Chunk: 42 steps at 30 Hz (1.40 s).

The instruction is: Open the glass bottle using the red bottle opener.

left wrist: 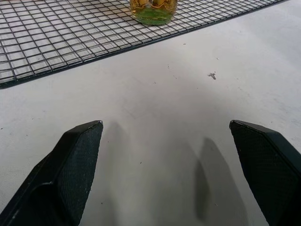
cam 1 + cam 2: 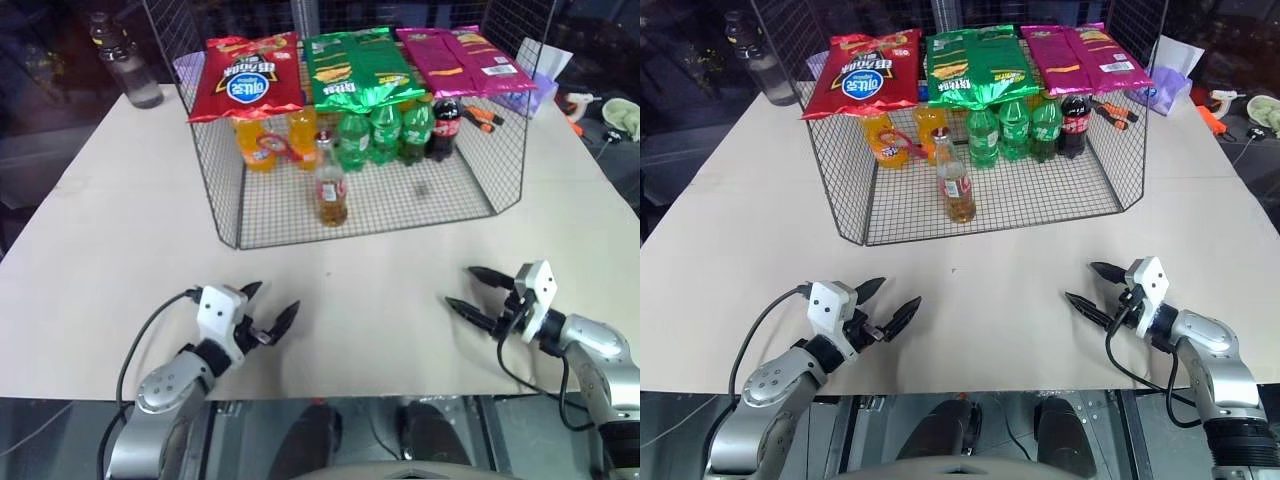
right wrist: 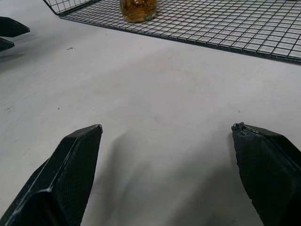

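Observation:
The glass bottle (image 2: 330,185) of amber liquid, with a red-and-white label, stands upright on the mesh floor of a wire rack (image 2: 440,190), near its front edge. Its base also appears in the left wrist view (image 1: 153,9) and the right wrist view (image 3: 137,9). The red bottle opener (image 2: 277,145), a small red ring shape, sits behind and left of the bottle, by the orange soda bottles. My left gripper (image 2: 277,296) is open over the bare table in front of the rack. My right gripper (image 2: 459,286) is open too, farther right. Both are empty and well short of the bottle.
Red, green and pink chip bags (image 2: 350,65) lie on top of the rack. Orange (image 2: 258,140) and green (image 2: 385,130) soda bottles and a cola bottle (image 2: 445,125) line its back. A water bottle (image 2: 125,65) stands at the far left of the white table (image 2: 380,300).

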Each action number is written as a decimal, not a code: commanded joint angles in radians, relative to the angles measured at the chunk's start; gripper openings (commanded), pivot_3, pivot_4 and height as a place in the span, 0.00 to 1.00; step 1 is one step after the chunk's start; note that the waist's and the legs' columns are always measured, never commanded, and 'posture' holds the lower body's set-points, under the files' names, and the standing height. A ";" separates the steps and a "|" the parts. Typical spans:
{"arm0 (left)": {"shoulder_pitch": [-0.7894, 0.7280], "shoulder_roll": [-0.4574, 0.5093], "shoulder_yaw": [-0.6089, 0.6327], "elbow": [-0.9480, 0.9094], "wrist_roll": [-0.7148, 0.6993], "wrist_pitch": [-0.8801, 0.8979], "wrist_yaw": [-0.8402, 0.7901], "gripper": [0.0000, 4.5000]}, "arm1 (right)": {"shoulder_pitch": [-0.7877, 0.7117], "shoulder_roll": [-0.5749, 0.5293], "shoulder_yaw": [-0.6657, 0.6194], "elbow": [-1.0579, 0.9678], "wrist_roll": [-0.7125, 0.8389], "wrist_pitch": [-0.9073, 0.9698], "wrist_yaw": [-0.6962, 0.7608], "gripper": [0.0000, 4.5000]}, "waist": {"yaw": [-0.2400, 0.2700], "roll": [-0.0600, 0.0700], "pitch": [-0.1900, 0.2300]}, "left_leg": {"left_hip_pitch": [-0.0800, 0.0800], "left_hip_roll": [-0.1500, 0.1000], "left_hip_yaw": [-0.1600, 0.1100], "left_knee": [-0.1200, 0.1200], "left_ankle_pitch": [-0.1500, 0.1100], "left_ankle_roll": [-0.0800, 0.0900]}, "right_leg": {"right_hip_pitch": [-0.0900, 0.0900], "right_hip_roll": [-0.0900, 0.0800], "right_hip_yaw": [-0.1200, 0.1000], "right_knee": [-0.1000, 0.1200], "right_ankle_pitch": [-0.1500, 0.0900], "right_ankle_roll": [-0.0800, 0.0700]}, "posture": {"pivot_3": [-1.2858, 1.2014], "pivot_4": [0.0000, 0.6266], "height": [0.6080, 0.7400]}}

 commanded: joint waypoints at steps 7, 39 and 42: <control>-0.070 0.000 -0.005 -0.067 0.002 0.013 0.032 1.00 | -0.004 -0.001 -0.015 -0.007 -0.009 -0.052 0.012 0.99 | 0.002 0.000 0.000 | 0.000 0.000 0.000 -0.001 0.001 -0.001 | 0.000 0.000 0.000 -0.001 0.000 0.000 | 0.52 0.24 1.00; -0.450 -0.062 0.102 0.075 -0.046 0.048 0.163 1.00 | -0.110 0.042 0.037 -0.314 0.143 0.103 -0.028 0.99 | 0.001 -0.001 0.000 | -0.002 -0.001 0.001 -0.003 0.003 -0.004 | -0.003 0.004 0.000 -0.002 0.000 0.000 | 0.52 0.24 1.00; -0.544 -0.057 0.114 0.156 -0.041 0.031 0.164 1.00 | -0.143 0.056 0.047 -0.386 0.174 0.145 -0.060 0.99 | 0.001 -0.001 0.000 | -0.003 -0.001 0.000 -0.003 0.003 -0.005 | -0.004 0.004 -0.001 -0.002 0.000 0.000 | 0.52 0.24 1.00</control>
